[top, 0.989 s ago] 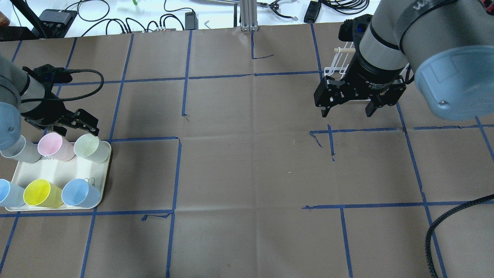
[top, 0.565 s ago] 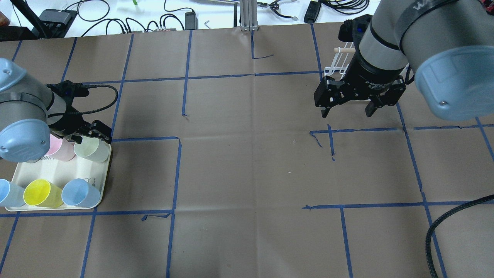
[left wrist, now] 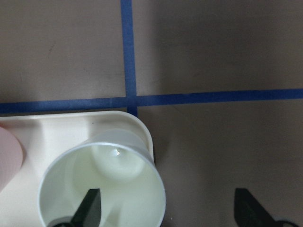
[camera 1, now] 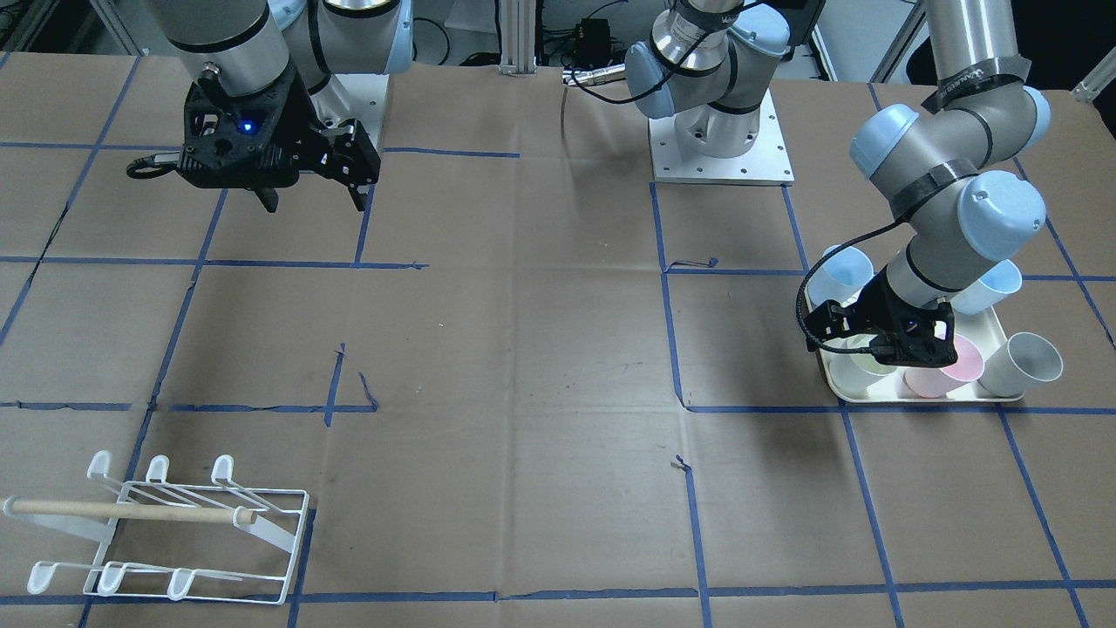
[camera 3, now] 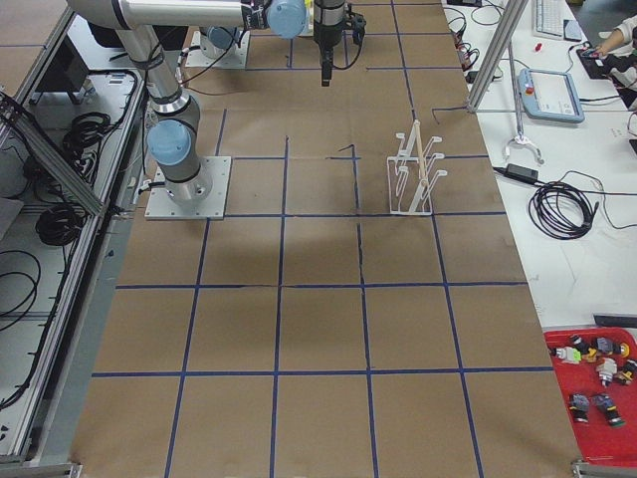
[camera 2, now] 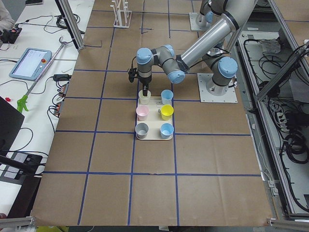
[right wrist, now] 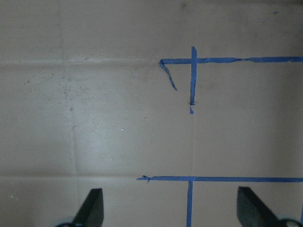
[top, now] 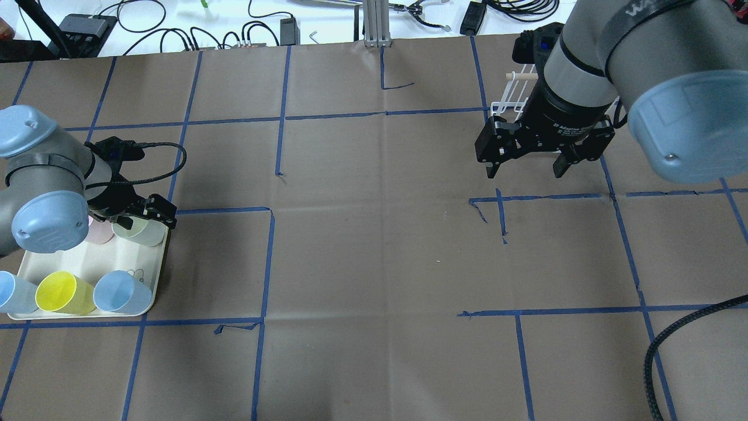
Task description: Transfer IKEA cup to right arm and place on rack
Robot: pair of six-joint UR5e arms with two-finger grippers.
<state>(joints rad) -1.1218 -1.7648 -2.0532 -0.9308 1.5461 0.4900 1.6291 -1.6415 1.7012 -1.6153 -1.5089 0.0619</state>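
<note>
Brown paper gridded with blue tape covers the worktop (top: 374, 263), and the change is found at the tray (top: 117, 254). The left gripper (top: 142, 219) has been brought straight down toward the pale green cup (top: 142, 232), which stands upright in the tray's corner. Its jaws are spread wide, with one finger (left wrist: 90, 210) inside the cup and the other outside the tray's rim. Nothing is clamped yet, so the pick-up is judged about to begin. Far across from the tray, the right gripper (top: 526, 171) is held spread and empty, and the rack (camera 1: 131, 510) stands farther from the tray still.

silver-grey left arm (camera 1: 976, 35) and right arm (camera 1: 222, 26) carry pale-blue joint caps (camera 1: 1003, 214)
</note>
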